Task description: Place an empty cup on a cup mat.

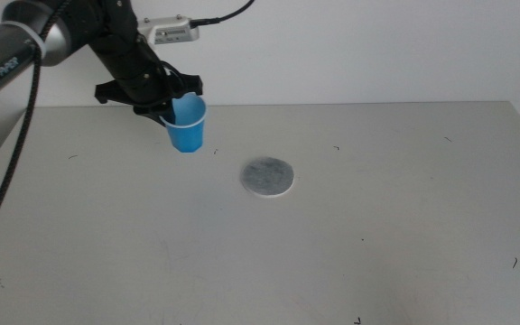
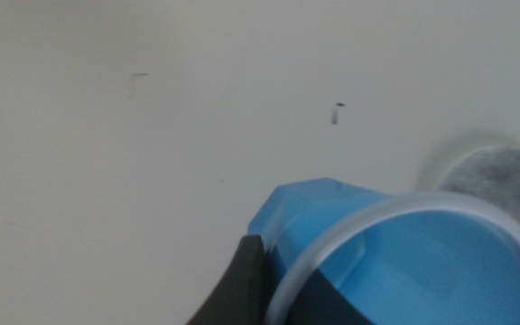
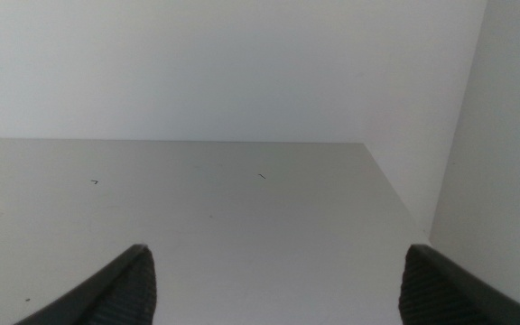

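Grey table [image 1: 377, 235] with small dark specks. Cup mat [image 1: 267, 177] flat near table centre, at about 4 o'clock from the cup [image 1: 188, 125] in the middle view, near but clear of it. Cup upright, long axis vertical, apparently lifted just off the surface. Left gripper [image 1: 171, 97] clamped on cup rim, far nearer the mat. Right gripper [image 3: 273, 284] spread wide, holding nothing, waiting outside the middle view.

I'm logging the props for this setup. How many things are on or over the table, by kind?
Blue cup: 1, gripped at its rim by the left tool
Grey cup mat: 1, bare on the table
Total: 2
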`<action>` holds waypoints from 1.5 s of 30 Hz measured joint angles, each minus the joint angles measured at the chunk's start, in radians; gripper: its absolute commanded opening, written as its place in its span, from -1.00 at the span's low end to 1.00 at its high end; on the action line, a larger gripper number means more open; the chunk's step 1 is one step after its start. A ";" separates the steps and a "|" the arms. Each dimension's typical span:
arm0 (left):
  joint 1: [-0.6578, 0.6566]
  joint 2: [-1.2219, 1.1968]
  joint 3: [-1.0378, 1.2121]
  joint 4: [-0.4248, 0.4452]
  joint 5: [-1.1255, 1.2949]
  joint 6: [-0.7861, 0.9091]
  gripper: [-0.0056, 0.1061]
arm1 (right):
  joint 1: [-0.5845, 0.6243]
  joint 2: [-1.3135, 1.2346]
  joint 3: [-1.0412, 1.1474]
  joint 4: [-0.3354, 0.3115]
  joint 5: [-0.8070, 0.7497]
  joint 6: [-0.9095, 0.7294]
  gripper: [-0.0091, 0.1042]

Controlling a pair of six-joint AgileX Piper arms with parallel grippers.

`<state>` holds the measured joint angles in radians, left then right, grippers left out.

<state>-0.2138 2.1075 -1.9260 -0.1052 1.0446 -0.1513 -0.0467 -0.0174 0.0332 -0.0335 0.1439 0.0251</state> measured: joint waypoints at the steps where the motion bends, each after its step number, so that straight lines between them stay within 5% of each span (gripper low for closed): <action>1: -0.018 0.008 -0.013 0.000 0.006 -0.014 -0.90 | 0.000 0.000 0.000 0.000 0.000 0.000 0.82; 15: -0.238 0.109 -0.044 -0.001 -0.054 -0.102 -0.90 | 0.000 0.000 0.000 0.000 0.000 0.000 0.82; 31: -0.255 0.171 -0.046 -0.004 -0.166 -0.122 -0.84 | 0.000 0.000 0.000 0.000 0.000 0.000 0.82; 35: -0.255 0.172 -0.047 -0.004 -0.164 -0.126 -0.45 | 0.000 0.000 0.000 0.000 0.000 0.000 0.82; 42: -0.255 0.167 -0.047 0.015 -0.156 -0.115 0.99 | 0.000 0.000 0.000 0.000 0.000 0.000 0.82; 45: -0.248 0.131 -0.046 0.016 -0.134 -0.081 0.98 | 0.000 0.000 0.000 0.000 0.000 0.000 0.82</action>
<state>-0.4616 2.2382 -1.9721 -0.0893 0.9110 -0.2323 -0.0467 -0.0174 0.0332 -0.0335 0.1439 0.0251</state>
